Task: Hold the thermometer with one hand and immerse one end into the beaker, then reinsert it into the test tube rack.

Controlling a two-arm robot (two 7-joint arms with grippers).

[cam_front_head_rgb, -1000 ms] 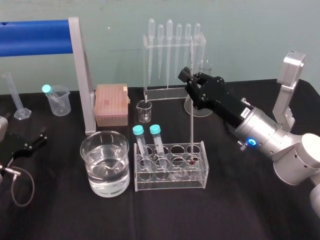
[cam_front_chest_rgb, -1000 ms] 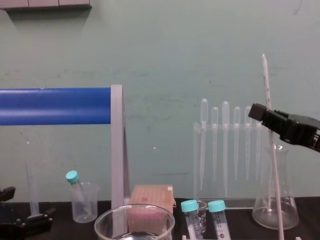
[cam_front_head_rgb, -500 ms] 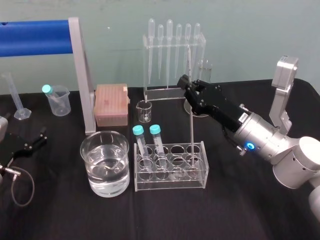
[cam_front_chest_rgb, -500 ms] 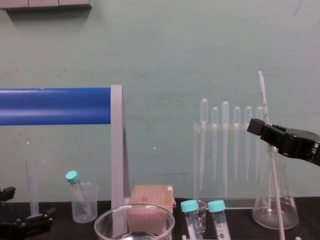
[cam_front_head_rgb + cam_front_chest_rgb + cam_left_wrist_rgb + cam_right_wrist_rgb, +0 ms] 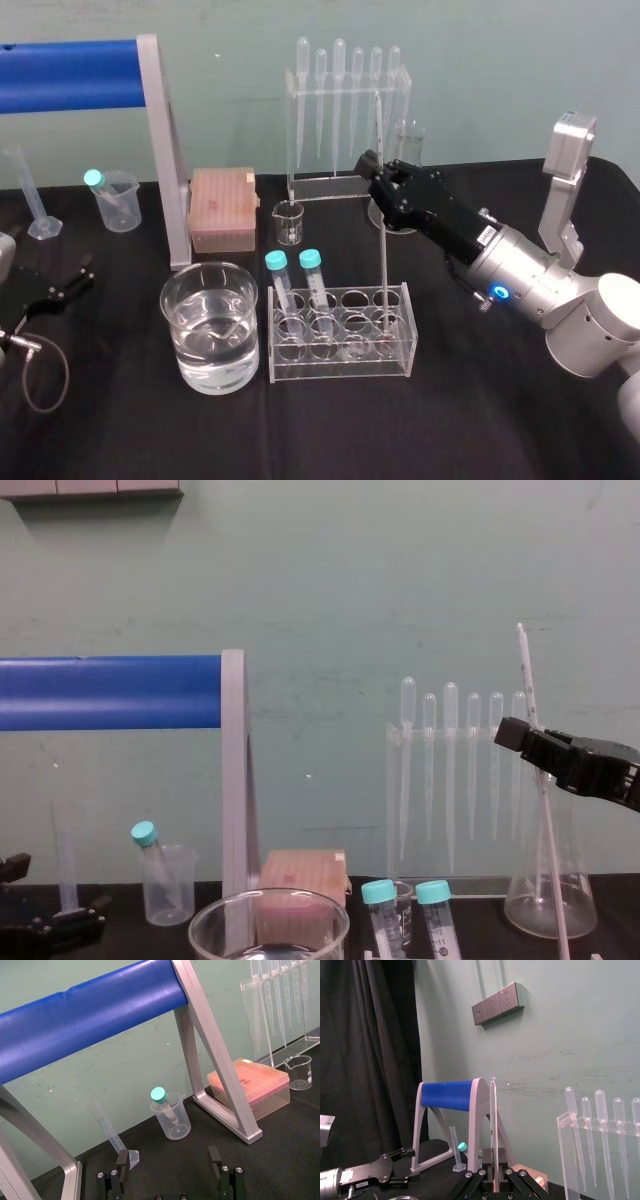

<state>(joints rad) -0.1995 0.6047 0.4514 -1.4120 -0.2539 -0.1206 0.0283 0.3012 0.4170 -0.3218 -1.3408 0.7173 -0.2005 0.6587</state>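
Between the jaws of the right gripper (image 5: 381, 178), clamped on its upper half, the thermometer (image 5: 383, 262) runs nearly upright. Its lower end sits straight below them in the test tube rack (image 5: 340, 352). The beaker (image 5: 172, 300) stands below and left of them. The left gripper (image 5: 167, 1172) is parked, jaws apart.

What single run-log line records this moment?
right gripper: shut on thermometer | thermometer: lower end in test tube rack | left gripper: open, idle at left

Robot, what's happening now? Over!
Right black gripper shut on long whitish glass thermometer, tip in clear test-tube rack. Left black gripper open, parked left. Teal-capped tubes apart from it.
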